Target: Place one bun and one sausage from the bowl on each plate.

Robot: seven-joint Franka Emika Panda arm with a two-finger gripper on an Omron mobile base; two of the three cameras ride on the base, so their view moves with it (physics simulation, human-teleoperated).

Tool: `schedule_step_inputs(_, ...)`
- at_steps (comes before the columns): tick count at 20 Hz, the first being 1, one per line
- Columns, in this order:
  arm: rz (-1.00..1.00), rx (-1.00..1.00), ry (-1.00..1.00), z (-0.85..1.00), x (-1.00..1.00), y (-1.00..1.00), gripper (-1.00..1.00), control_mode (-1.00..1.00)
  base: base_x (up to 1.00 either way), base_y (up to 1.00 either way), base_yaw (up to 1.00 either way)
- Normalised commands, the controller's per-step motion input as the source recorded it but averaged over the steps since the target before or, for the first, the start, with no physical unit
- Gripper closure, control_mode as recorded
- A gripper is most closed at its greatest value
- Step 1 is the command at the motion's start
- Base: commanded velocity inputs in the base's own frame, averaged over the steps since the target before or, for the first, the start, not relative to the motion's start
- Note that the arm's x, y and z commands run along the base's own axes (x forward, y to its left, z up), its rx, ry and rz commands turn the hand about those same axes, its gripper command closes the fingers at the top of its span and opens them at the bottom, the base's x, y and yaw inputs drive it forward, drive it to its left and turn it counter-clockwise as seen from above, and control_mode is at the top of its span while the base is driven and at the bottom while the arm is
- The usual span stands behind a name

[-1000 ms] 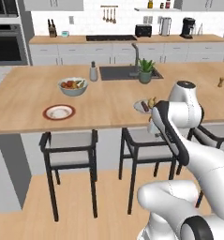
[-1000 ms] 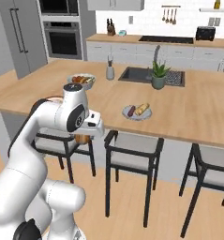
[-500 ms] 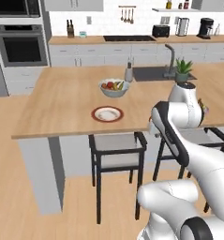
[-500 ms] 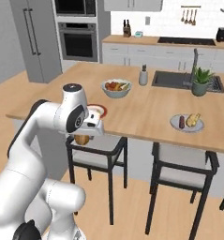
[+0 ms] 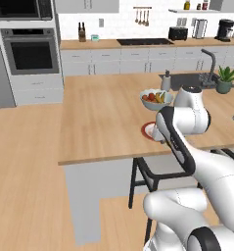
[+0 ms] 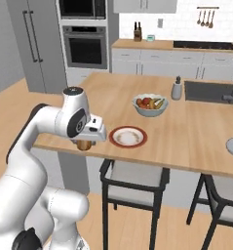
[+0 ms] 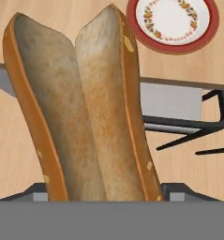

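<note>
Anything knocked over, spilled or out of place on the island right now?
Nothing stands out. The red-rimmed plate sits flat and bare near the counter's edge, the fruit bowl is upright behind it, and the hand holds a split bun.

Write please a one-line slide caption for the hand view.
Split hot-dog bun held upright in the gripper, with the empty red-rimmed plate on the wooden counter ahead.

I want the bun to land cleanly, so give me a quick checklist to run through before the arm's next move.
1. Bun in the gripper: ok, it stands between the jaws.
2. Red-rimmed plate free to take it: ok, nothing lies on it.
3. Gripper over that plate: not ok, it hangs at the counter edge, beside the plate.
4. Fruit bowl out of the way: ok, behind the plate.
5. Sausage for this plate: cannot tell.
</note>
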Motion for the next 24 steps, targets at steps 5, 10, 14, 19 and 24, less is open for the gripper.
schedule_step_inputs(5,-0.05,0.00,0.04,0.00,0.12,-0.06,1.00,-1.00,0.40,-0.06,-0.20)
schedule_step_inputs(10,-0.26,0.00,0.17,-0.05,0.72,-0.15,1.00,-1.00,0.00,0.00,0.00)
schedule_step_inputs(14,-0.21,0.00,0.13,-0.07,0.97,0.00,1.00,-1.00,0.00,0.00,0.00)
schedule_step_inputs(19,-0.11,0.00,0.15,-0.24,1.00,0.02,1.00,-1.00,0.00,0.00,0.00)
schedule_step_inputs(24,0.00,0.00,0.16,-0.32,0.98,-0.18,1.00,-1.00,0.00,0.00,0.00)
